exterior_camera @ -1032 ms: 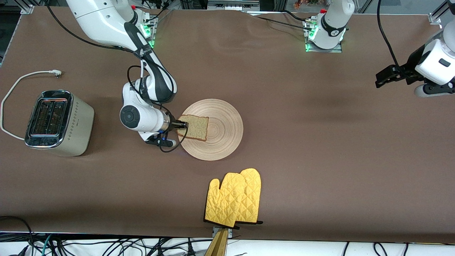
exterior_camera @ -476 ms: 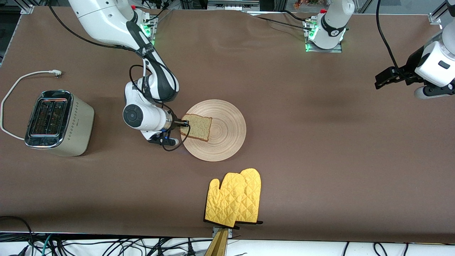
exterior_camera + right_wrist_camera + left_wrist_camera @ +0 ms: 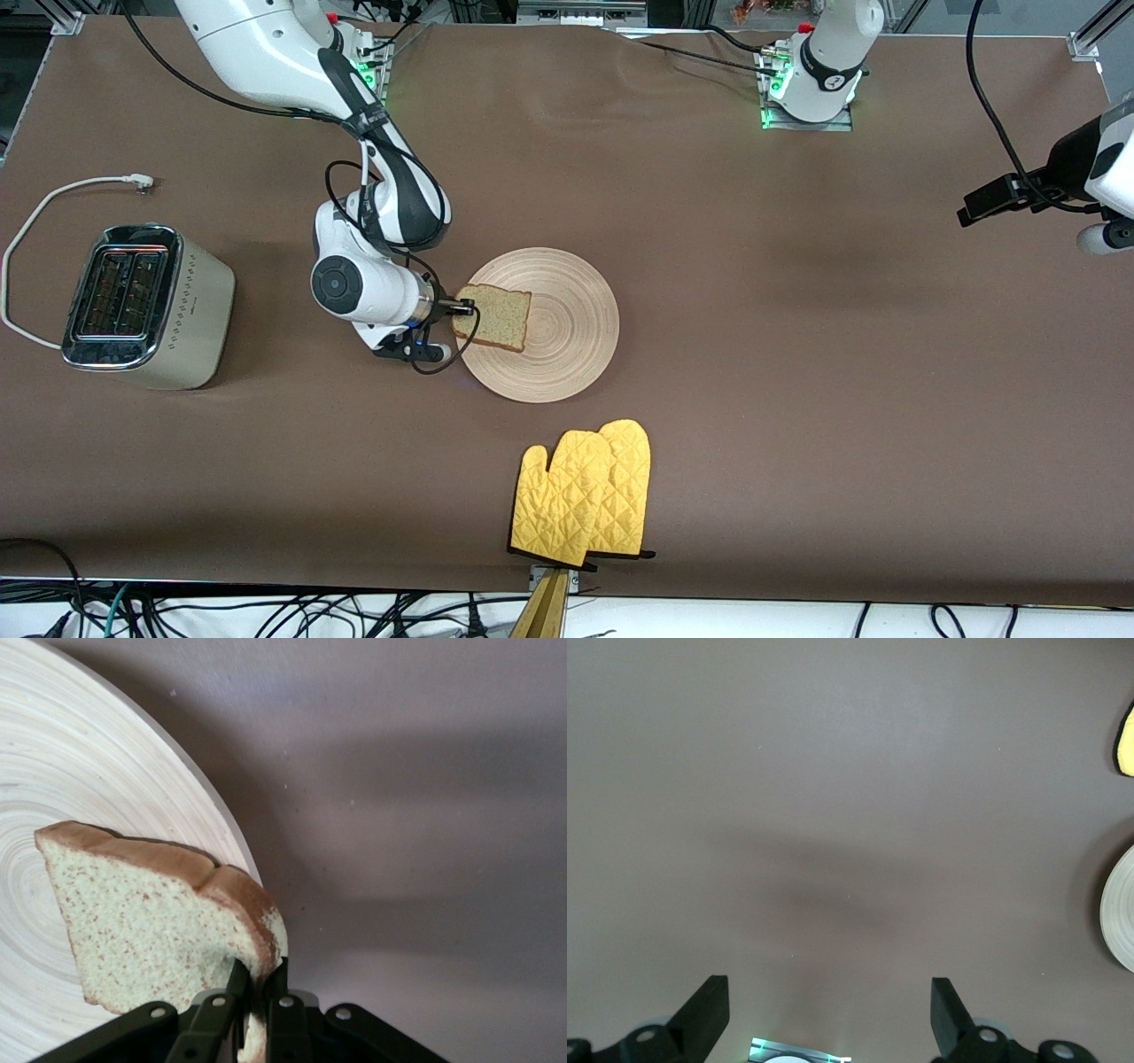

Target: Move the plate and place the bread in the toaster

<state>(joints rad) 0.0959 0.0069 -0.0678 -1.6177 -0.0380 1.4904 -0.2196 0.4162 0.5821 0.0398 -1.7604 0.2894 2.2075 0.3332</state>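
One round, light beige wooden plate [image 3: 567, 341] with ring grooves lies mid-table, and on it, toward the right arm's end, sits one squarish slice of speckled light-brown bread [image 3: 494, 317] with a darker crust, its crusted edge jutting over the plate's rim. The right gripper [image 3: 462, 307] is clenched on that crust edge; the right wrist view shows its fingers [image 3: 232, 992] pinching the slice. One cream-beige toaster [image 3: 146, 306] with a chrome top stands toward the right arm's end, long axis running toward the front camera, both slots up and empty, white cord [image 3: 35, 221] trailing. Two yellow quilted oven mitts [image 3: 583, 505] overlap near the front edge. The left gripper [image 3: 824, 1014] waits, spread wide, over bare table.
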